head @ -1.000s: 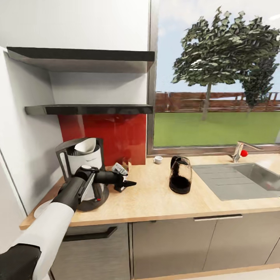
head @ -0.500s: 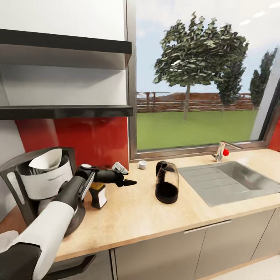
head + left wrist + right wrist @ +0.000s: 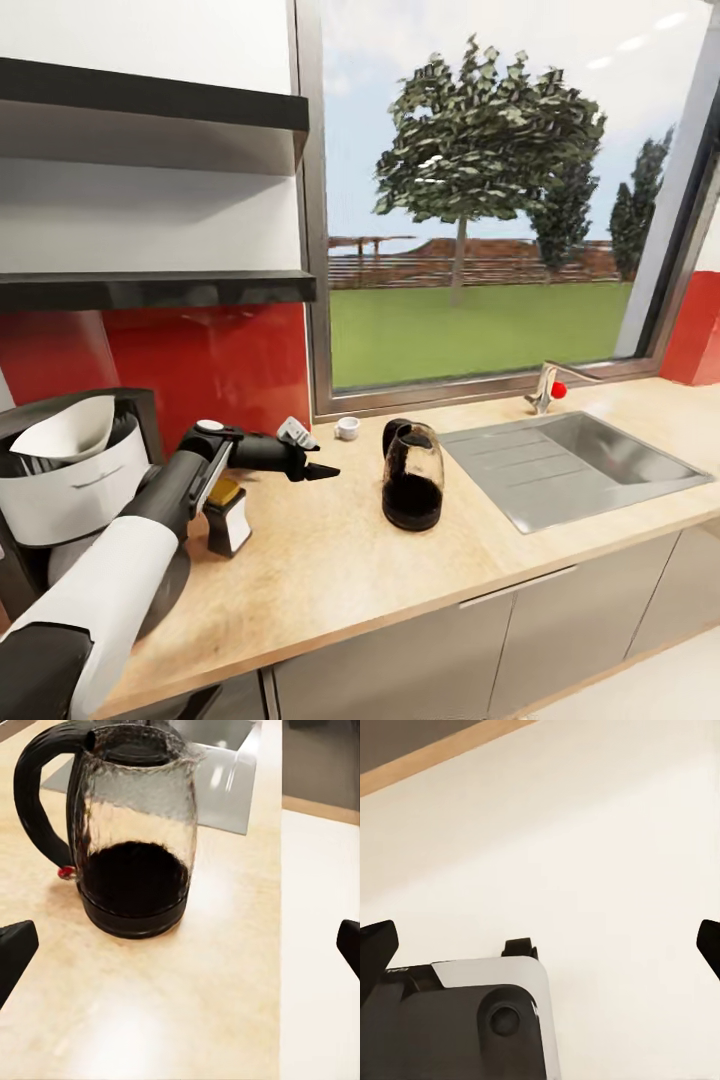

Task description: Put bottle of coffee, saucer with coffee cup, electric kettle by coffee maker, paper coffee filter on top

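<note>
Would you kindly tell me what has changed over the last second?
The camera swung right and closer, so the whole scene shifted. The left claw stays open and empty, pointing at the electric kettle. The bottle of coffee, coffee cup and paper coffee filter kept their places.

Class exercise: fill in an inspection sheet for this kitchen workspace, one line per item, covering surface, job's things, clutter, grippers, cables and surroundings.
Surface: light wood kitchen countertop over grey cabinet fronts.
Job's things: coffee maker at the counter's left, paper coffee filter in its top; bottle of coffee beside it; electric kettle upright near the sink; coffee cup by the window, off any saucer.
Clutter: nothing seen.
Grippers: left gripper open above the counter, aimed at the kettle; right gripper open, over floor.
Cables: nothing seen.
Surroundings: red backsplash, dark shelves, tap.
</note>
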Controlling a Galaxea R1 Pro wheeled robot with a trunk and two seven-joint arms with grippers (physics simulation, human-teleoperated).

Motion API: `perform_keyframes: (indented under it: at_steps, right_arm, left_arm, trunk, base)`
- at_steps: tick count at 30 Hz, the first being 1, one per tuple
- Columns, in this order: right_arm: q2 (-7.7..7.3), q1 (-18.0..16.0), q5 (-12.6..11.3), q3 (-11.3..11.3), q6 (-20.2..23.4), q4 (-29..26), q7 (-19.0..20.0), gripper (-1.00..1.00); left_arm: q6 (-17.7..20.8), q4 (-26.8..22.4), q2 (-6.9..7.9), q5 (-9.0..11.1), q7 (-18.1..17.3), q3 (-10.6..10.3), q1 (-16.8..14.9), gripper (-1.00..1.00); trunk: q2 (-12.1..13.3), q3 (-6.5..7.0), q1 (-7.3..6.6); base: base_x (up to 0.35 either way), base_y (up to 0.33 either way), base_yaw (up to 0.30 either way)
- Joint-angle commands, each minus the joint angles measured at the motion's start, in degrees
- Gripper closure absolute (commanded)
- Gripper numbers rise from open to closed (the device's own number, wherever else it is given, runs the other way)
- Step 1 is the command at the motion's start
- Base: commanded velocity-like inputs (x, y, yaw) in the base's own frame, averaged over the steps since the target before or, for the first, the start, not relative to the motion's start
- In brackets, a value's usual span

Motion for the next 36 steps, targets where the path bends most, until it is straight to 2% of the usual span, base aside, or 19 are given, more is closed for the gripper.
perform_keyframes:
  at_steps: [1,7,15,24,28,31,36]
  right_arm:
    - [-0.01,0.0,-0.6,0.4,-0.2,0.1,0.2,-1.00]
    - [-0.01,0.0,-0.7,0.4,-0.2,0.1,0.2,-1.00]
    - [-0.01,0.0,-0.6,0.4,-0.3,0.1,0.2,-1.00]
    - [-0.01,0.0,-0.6,0.4,-0.4,0.1,0.2,-1.00]
    - [-0.01,0.0,-0.7,0.4,-0.4,0.1,0.2,-1.00]
    - [-0.02,0.0,-0.7,0.4,-0.4,0.2,0.2,-1.00]
    - [-0.09,0.0,-0.6,0.4,-0.3,0.2,0.2,-1.00]
  left_arm:
    - [0.6,-0.1,0.02,-0.2,-0.2,0.0,0.0,-1.00]
    - [0.8,-0.2,-0.02,-0.3,-0.2,0.0,-0.5,-1.00]
    - [0.8,-2.1,0.02,-0.4,-0.1,-0.1,-0.6,-1.00]
    - [0.7,-2.2,0.19,-0.5,0.2,0.0,-0.1,-1.00]
    - [0.6,-2.2,1.86,-0.5,0.3,0.0,0.1,-1.00]
    - [0.6,-2.2,2.05,-0.6,0.4,-0.1,0.2,-1.00]
    - [0.5,-2.2,2.18,-1.9,0.4,-0.2,0.2,-1.00]
  trunk:
    - [0.0,-0.02,0.02]
    - [0.0,-0.02,0.02]
    - [0.0,-0.02,0.02]
    - [0.0,-0.02,0.02]
    - [0.0,-0.02,0.02]
    - [0.0,-0.02,0.02]
    - [0.0,-0.02,0.02]
  base:
    - [0.000,0.000,-0.246]
    - [0.001,0.000,-0.081]
    - [0.218,0.000,-0.001]
    - [0.004,0.000,0.000]
    - [0.101,0.000,0.000]
    - [0.280,0.000,0.000]
    - [0.141,0.000,0.000]
